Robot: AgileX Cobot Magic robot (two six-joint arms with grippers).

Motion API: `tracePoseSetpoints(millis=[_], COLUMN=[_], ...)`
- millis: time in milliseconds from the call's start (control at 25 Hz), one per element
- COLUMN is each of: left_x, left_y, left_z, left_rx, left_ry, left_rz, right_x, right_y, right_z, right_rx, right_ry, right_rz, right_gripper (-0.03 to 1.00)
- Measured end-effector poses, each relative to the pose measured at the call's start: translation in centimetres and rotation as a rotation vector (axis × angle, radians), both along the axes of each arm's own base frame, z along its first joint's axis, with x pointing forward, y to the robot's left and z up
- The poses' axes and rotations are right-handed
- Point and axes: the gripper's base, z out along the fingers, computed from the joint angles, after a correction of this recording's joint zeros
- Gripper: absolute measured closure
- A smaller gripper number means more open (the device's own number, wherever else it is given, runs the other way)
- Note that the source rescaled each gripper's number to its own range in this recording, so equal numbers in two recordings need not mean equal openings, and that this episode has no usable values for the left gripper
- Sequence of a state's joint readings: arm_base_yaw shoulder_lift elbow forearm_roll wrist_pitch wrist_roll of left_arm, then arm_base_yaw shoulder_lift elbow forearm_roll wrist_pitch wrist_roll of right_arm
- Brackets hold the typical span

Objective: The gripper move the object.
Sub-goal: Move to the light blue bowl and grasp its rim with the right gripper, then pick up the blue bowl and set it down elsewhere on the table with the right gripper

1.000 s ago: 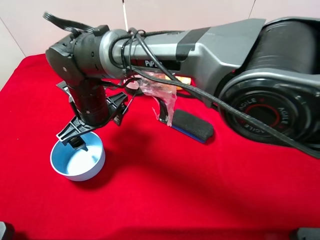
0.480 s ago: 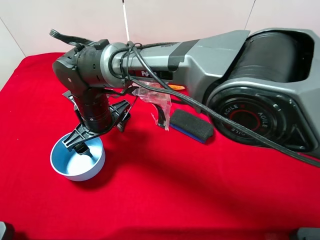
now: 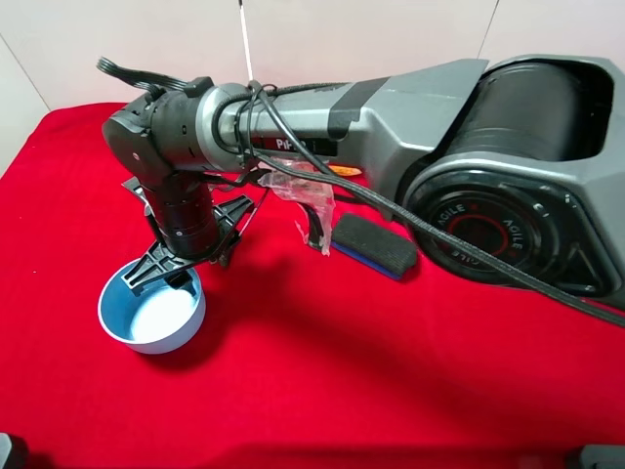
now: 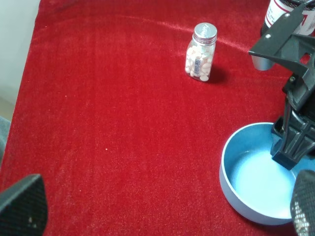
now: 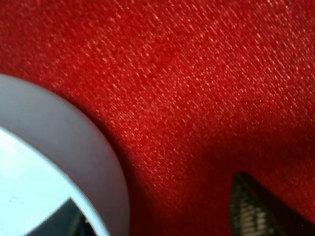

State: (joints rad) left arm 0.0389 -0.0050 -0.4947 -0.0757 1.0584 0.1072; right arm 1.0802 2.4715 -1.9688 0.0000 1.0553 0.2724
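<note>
The light-blue bowl (image 3: 151, 315) stands on the red cloth at the front left; it also shows in the left wrist view (image 4: 258, 179) and in the right wrist view (image 5: 59, 147). My right gripper (image 3: 168, 272) reaches across from the right and straddles the bowl's far rim. One finger (image 4: 290, 142) is inside the bowl, the other (image 5: 251, 211) is outside with a gap to the wall. It is open. My left gripper (image 4: 162, 211) is open and empty, hovering left of the bowl.
A clear pill bottle (image 4: 201, 51) with a silver cap stands behind the bowl. A second bottle (image 4: 280, 10) stands farther right. A black sponge block (image 3: 376, 244) and a crinkled plastic wrapper (image 3: 303, 181) lie under the right arm. White wall lies beyond the cloth's back edge.
The right arm shifted slightly right and its wrist came over the bowl's far rim. The finger in the bowl drew nearer the rim. The bowl has not moved.
</note>
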Motion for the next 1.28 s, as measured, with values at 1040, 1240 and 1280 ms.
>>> tracePoseSetpoints(millis=[1040, 1240, 1280], left_x=[0.00, 0.00, 0.00], left_y=[0.00, 0.00, 0.00], left_z=[0.00, 0.00, 0.00], left_rx=[0.000, 0.000, 0.000], left_ry=[0.000, 0.000, 0.000], left_rz=[0.000, 0.000, 0.000], right_x=[-0.06, -0.10, -0.09], right_y=[0.00, -0.09, -0.18], right_z=[0.00, 0.36, 0.54], right_rx=[0.000, -0.006, -0.013], right_ry=[0.006, 0.010, 0.007], right_rz=[-0.002, -0.002, 0.000], right_gripper=[0.97, 0.97, 0.97])
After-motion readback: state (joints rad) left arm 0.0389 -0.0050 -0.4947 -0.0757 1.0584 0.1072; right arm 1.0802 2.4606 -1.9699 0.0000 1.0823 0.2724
